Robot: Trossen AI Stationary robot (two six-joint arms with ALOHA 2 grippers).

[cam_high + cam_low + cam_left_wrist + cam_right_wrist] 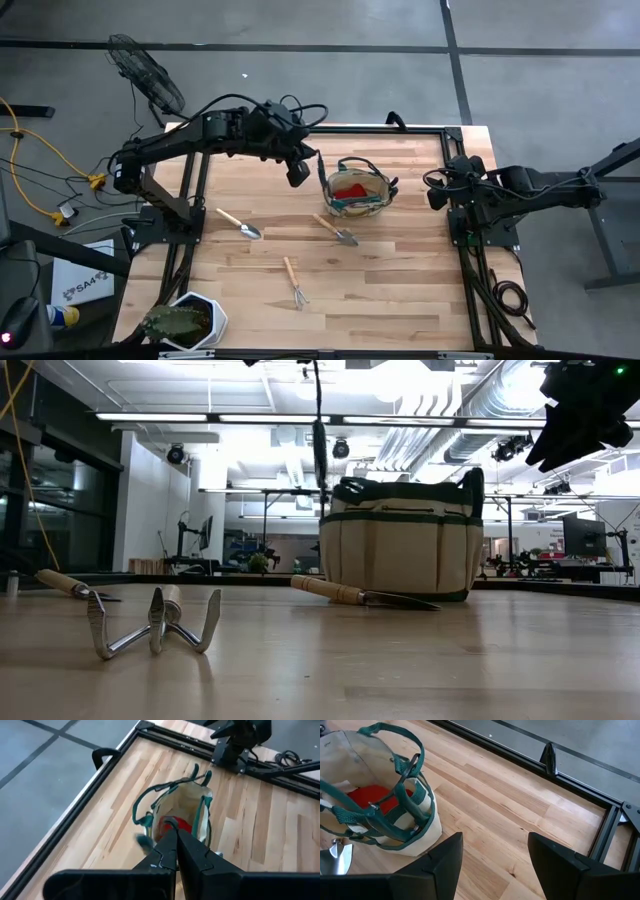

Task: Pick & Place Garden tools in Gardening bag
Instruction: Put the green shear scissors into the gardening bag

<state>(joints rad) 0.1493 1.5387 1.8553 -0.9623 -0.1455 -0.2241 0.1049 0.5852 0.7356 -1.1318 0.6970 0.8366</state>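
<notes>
Garden tools lie scattered on a wooden table beside a small tan bag.

Standing upright toward the far side of the table (400, 300), the bag (357, 198) is khaki cloth with dark green trim, outer pockets and looped green handles; its mouth is open and something red (372, 796) lies inside. One wooden-handled trowel (336, 231) rests on the table just in front of the bag, its metal blade pointing away from it. A second trowel (239, 224) lies well to the left, and a pronged rake (293, 282) with a wooden handle lies nearer the front edge. The left gripper (299, 170) hangs just left of the bag, fingers pressed together, holding one of the bag's handles. The right gripper (437, 195) waits near the table's right edge with its fingers spread apart, empty.
</notes>
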